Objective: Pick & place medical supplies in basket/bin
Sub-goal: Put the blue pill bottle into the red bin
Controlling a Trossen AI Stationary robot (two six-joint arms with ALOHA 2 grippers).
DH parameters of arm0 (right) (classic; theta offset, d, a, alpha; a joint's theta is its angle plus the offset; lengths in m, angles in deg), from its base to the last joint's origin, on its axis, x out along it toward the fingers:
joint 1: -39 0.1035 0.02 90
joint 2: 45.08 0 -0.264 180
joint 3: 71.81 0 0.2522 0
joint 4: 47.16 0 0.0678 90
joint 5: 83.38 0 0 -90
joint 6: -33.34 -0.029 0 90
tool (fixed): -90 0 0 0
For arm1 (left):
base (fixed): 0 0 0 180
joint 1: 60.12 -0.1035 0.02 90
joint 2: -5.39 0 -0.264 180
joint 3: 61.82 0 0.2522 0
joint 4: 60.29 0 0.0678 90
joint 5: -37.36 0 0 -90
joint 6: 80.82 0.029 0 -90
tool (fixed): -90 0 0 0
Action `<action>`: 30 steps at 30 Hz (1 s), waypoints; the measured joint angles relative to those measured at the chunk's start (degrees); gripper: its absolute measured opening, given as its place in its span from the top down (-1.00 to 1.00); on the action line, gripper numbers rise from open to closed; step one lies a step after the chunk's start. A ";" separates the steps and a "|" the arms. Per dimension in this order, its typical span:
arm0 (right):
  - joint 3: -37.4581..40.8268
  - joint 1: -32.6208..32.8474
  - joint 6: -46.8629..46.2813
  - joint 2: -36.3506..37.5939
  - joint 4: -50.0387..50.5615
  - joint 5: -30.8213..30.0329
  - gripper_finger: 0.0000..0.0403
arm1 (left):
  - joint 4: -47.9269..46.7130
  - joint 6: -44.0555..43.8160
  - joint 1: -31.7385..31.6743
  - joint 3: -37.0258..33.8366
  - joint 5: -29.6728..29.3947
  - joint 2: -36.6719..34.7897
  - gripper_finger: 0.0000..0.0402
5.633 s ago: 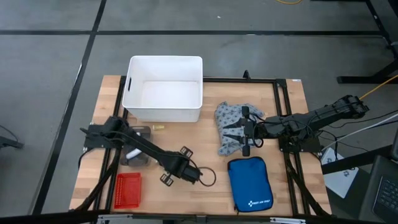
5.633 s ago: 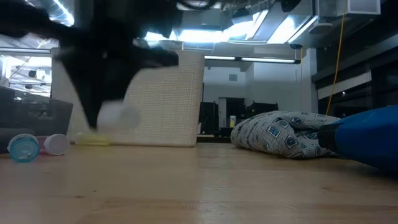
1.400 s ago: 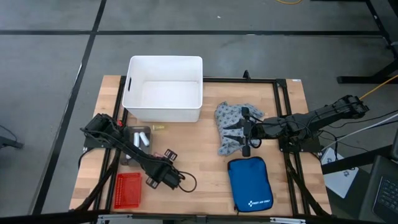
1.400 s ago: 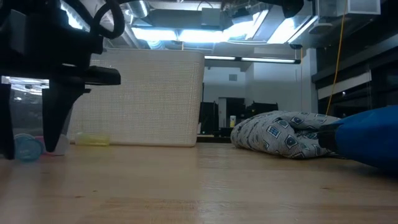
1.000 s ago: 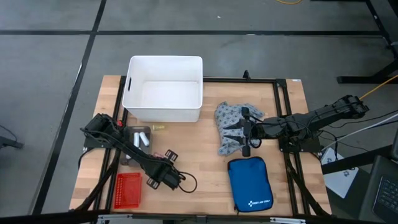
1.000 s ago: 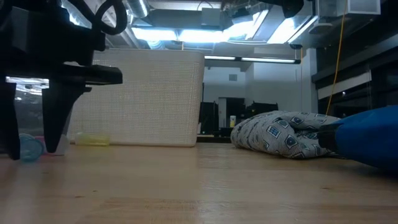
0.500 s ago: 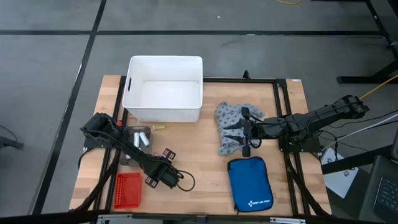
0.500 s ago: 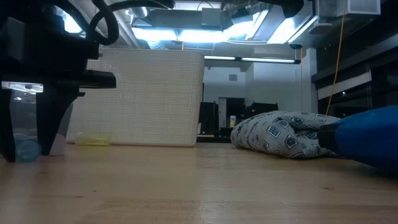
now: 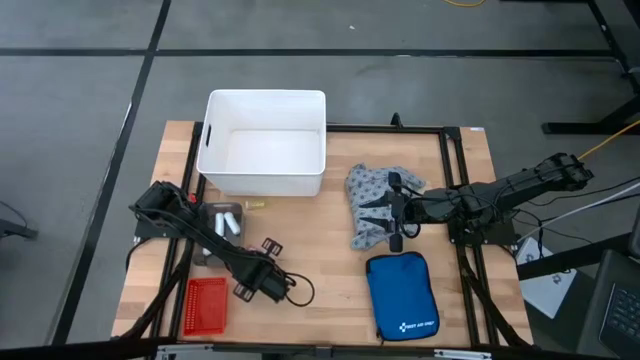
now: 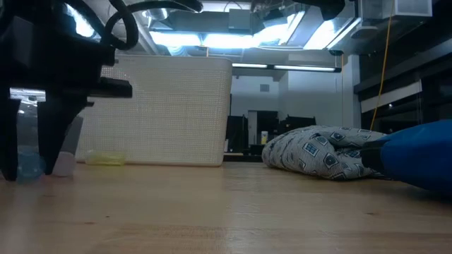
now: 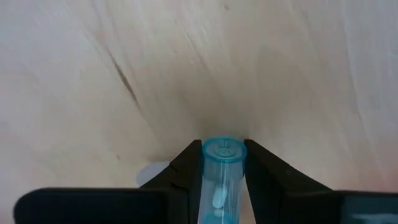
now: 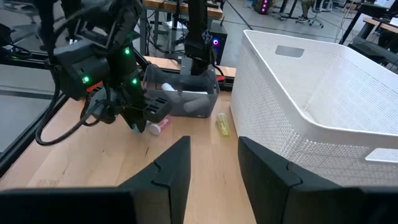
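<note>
My left gripper stands low over the near-left part of the table, right of the red basket, and is shut on a clear blue vial. In the low view its dark fingers point down at the tabletop. A white-pink vial and a yellow vial lie on the wood. White rolls sit in a clear box. My right gripper is open and hovers over the dotted grey-blue garment, which lies bunched on the table. My left gripper pinches the blue vial between its two fingers, which come from above and point down. The vial lies along the fingers, with its round end at their tips, close to the table. Whether that end rests on the wood I cannot tell.
The white tub stands at the far edge, left of centre. A blue zip pouch lies near the front edge, right of centre. A black frame runs around the table. Bare wood lies between the left gripper and the pouch.
My left gripper has drifted a little toward the table's left edge, staying low with its fingers pointing down. The right arm and the garment have kept still.
</note>
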State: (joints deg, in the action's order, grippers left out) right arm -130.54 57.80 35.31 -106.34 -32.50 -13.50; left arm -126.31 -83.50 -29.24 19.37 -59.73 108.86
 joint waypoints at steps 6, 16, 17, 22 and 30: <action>0.00 0.01 -0.01 -0.01 0.00 0.02 0.33 | -5.06 -0.16 -0.11 6.40 -0.68 -0.53 0.54; 0.00 0.01 0.01 -0.01 -0.02 0.02 0.33 | -15.49 -7.35 1.97 19.41 3.14 -0.55 0.54; 0.00 -0.01 0.01 -0.01 0.00 0.02 0.33 | -16.56 -9.28 2.51 20.47 4.15 -0.56 0.54; 0.00 0.00 0.42 -0.01 -0.02 0.23 0.33 | -19.33 -20.31 6.31 23.01 6.14 -0.62 0.54; 0.00 0.01 0.67 0.00 -0.02 0.23 0.33 | -21.50 -42.26 14.01 23.18 6.42 -0.62 0.54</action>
State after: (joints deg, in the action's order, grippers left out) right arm -130.54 57.81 35.97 -106.35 -32.51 -13.27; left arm -147.81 -125.76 -15.23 42.55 -53.31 108.24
